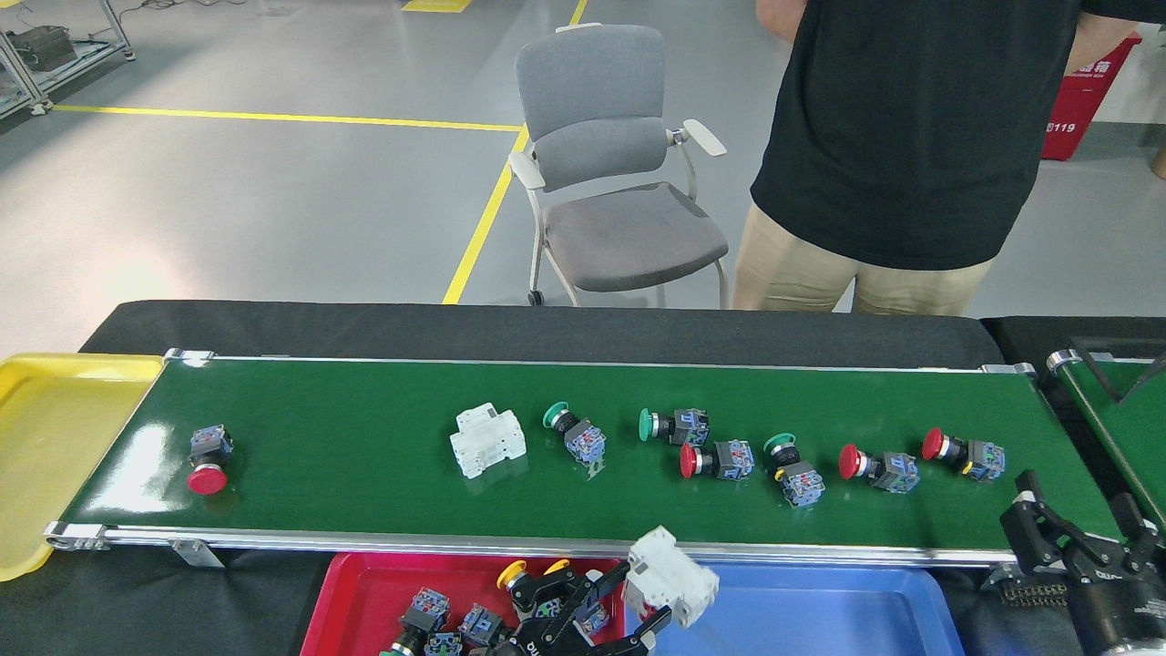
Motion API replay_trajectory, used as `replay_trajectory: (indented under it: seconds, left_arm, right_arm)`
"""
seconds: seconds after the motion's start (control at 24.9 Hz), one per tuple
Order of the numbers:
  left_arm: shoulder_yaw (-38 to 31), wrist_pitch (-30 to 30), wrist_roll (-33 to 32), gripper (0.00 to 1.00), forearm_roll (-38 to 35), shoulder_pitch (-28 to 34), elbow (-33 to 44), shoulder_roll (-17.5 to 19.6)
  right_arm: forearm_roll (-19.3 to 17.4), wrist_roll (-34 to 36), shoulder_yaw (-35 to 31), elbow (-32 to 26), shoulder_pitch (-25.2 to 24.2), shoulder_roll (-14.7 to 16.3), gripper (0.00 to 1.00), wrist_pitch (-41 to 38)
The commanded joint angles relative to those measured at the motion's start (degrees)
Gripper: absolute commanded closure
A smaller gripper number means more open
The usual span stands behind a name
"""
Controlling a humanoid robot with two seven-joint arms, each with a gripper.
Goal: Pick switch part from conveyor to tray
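A white switch part (671,575) is pinched in the jaws of the left gripper (638,609), held at the near rail of the conveyor (383,437), above the seam where the red tray (364,592) meets the blue tray (820,610). The red tray holds several push-button switches with yellow, green and dark caps; the bare part of the blue tray that shows is empty. A second white switch part (487,440) lies on the belt near its middle. To its right sits a row of green- and red-capped push buttons (715,458), and a lone red-capped button (209,458) lies near the left end, close to the yellow tray (46,437). The right gripper (1079,533) hovers off the belt's right end with its jaws spread, holding nothing. Behind the black counter (547,328) stand a grey chair (610,173) and a person (902,155) in a black shirt.
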State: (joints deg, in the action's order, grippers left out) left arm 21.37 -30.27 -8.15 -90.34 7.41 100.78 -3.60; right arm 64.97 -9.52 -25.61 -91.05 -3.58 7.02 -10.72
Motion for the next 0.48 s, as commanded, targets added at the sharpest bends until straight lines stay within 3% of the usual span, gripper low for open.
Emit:
replay_trajectory:
  seconds: [0.0,0.12,0.28,0.44]
  left_arm:
    - [0.4,1.4,0.2,0.00,0.3,-0.2,0.9,-0.5]
    - [-1.4,1.8,0.7,0.00,0.4,-0.3,0.9,-0.5]
    - [-17.1,0.1,4.0,0.00,3.2,-0.2,0.1,1.0]
    - [-35.4,-11.7,8.0,0.00,10.4,-0.5,-5.9,9.7]
  right_arm:
    - [-0.2,0.5,-0.1,-0.6,0.2,0.5,0.00,-0.3]
    - [-0.1,0.4,0.5,-1.0,0.1,0.5,0.00,-0.3]
    - [0.0,0.3,4.9,-2.4,0.1,-0.2,0.00,-0.3]
    - [0.1,0.4,15.2,-4.7,0.1,-0.4,0.00,-0.2]
